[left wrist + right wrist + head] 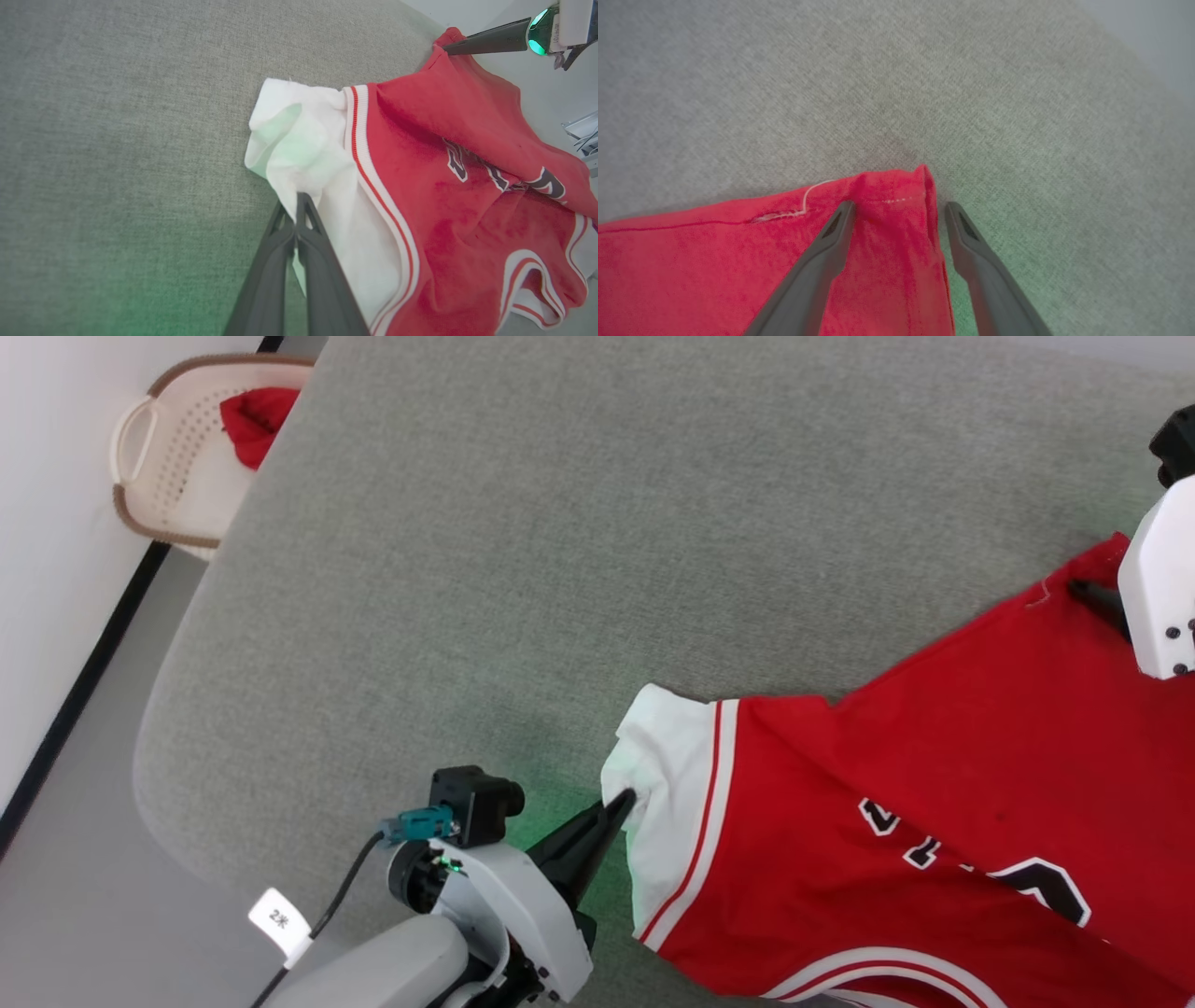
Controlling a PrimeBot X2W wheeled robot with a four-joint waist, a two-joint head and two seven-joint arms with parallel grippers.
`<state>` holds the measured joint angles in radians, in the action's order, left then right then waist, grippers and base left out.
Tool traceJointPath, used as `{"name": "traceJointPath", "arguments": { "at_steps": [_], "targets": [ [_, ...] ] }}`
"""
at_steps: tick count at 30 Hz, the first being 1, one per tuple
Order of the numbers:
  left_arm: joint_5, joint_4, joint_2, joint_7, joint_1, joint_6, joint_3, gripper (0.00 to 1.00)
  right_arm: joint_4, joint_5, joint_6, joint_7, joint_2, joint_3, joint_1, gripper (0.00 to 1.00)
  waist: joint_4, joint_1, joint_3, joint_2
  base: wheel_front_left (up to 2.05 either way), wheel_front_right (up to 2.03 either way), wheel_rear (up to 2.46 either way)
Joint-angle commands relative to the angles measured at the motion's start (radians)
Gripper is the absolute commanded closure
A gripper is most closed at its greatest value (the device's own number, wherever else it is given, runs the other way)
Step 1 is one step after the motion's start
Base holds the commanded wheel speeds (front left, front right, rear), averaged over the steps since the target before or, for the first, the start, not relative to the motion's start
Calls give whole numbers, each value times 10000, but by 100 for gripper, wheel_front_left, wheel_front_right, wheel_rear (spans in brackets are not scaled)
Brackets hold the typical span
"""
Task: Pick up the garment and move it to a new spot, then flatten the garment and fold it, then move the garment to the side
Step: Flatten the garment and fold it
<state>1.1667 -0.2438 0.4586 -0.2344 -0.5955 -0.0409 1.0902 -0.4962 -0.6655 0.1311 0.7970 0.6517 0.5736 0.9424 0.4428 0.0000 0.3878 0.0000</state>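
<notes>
To flatten the garment (934,784) well, the right claw (899,207) likely had to close squarely on the red hem corner (896,186) lying between its fingers before either arm pulled, keeping the pull low over the grey table (560,523). The left claw (299,198) was pinched tight on the white sleeve (303,140) at its tips, the red body spreading off to its right. The right claw stood wide, gripping nothing.

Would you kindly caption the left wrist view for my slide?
The left claw grips the garment by its white sleeve on the grey surface.
</notes>
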Motion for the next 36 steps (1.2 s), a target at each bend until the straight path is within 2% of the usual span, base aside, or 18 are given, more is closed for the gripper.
{"name": "traceJointPath", "arguments": {
  "at_steps": [1,8,9,10,11,16,21,24,28,36],
  "targets": [
    [-103,-71,-86,-63,-113,85,-20,100,-211,-144,-7,139,32,227,162,0,228,0,232,0,0,0,0],
    [-114,-440,-334,-139,-124,325,-91,100,-1509,-741,-10,930,4,1047,433,0,388,0,347,0,0,0,0],
    [-109,-487,-358,-148,-115,341,-104,100,-1724,-815,-10,1124,-9,1116,454,10,396,0,344,0,0,0,0],
    [-107,-526,-380,-157,-103,378,-114,100,-1896,-892,-11,1325,-31,1200,459,95,396,0,338,0,0,0,0],
    [-109,-563,-400,-151,-88,405,-127,100,-2049,-960,-11,1555,-40,1290,473,100,390,0,326,0,0,0,0],
    [-88,-737,-430,-188,-24,489,-178,100,-2407,-983,-10,1918,-69,1432,779,100,327,0,251,0,0,0,0],
    [-80,-807,-394,-178,-41,537,-222,100,-2748,-870,-11,1554,-242,1230,1186,100,163,0,116,0,0,0,0],
    [-116,-771,-160,-30,-234,531,-255,100,-2812,-902,-10,1300,-449,1154,1386,100,-26,0,-64,0,0,0,0],
    [-208,-422,401,414,-655,418,-327,100,-2695,-1072,-10,943,-701,1112,1706,100,-352,0,-422,0,0,0,0],
    [-605,579,1916,1924,-2157,219,-477,100,-2294,-1521,-8,159,-977,1089,2203,100,-1159,0,-1257,0,0,0,0]
  ]
}}
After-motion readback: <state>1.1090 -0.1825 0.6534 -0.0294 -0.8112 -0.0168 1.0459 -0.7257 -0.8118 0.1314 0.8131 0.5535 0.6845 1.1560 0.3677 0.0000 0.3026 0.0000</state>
